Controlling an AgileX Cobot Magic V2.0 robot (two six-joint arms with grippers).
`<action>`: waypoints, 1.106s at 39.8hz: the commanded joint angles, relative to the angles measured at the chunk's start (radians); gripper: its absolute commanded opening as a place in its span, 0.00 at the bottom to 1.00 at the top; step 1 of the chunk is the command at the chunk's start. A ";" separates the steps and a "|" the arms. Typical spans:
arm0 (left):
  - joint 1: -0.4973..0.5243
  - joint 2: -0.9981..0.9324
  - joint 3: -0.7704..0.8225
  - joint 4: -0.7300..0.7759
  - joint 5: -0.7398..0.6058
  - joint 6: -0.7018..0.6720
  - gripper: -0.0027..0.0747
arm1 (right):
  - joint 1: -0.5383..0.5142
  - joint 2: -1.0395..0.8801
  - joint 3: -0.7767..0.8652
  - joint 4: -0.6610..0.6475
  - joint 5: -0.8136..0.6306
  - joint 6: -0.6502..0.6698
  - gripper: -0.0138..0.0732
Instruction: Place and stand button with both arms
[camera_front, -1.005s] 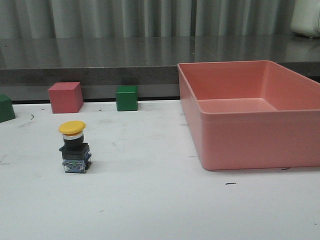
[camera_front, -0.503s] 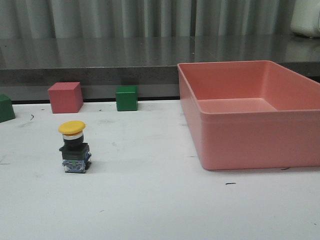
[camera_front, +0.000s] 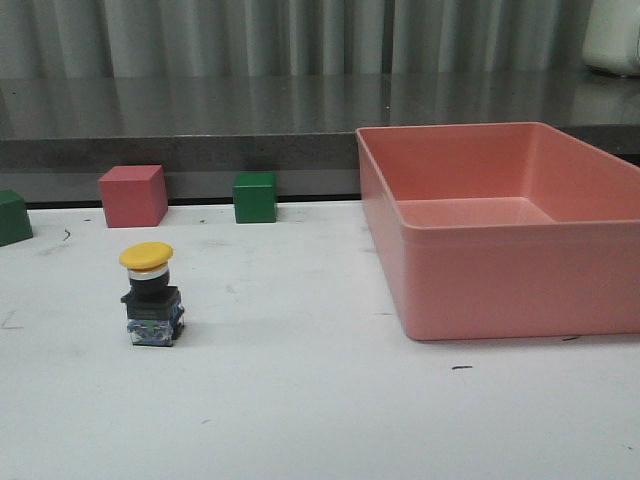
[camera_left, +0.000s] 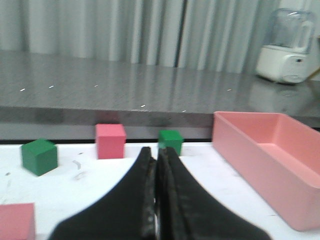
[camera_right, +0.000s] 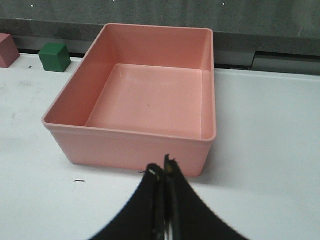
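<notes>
The button (camera_front: 151, 297) stands upright on the white table at the left in the front view, yellow cap on top, black body, clear-bluish base down. No gripper shows in the front view. In the left wrist view my left gripper (camera_left: 157, 152) is shut and empty, above the table; the button is hidden there. In the right wrist view my right gripper (camera_right: 162, 169) is shut and empty, just in front of the pink bin's near wall; the button is out of that view.
A large pink bin (camera_front: 500, 290) stands at the right, also in the right wrist view (camera_right: 130, 145). A pink cube (camera_front: 132, 195), a green cube (camera_front: 254, 197) and another green cube (camera_front: 12, 217) line the table's back edge. A pink block (camera_left: 15, 220) lies near the left gripper.
The front view has shifted very slightly; the button and cubes stand as before.
</notes>
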 joint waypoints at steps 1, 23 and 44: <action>0.099 -0.024 0.007 -0.015 -0.094 0.005 0.01 | -0.004 0.007 -0.026 -0.022 -0.078 -0.008 0.09; 0.314 -0.024 0.192 -0.015 -0.147 0.005 0.01 | -0.004 0.007 -0.026 -0.022 -0.078 -0.008 0.09; 0.314 -0.024 0.192 -0.015 -0.147 0.005 0.01 | -0.004 0.007 -0.026 -0.022 -0.078 -0.008 0.09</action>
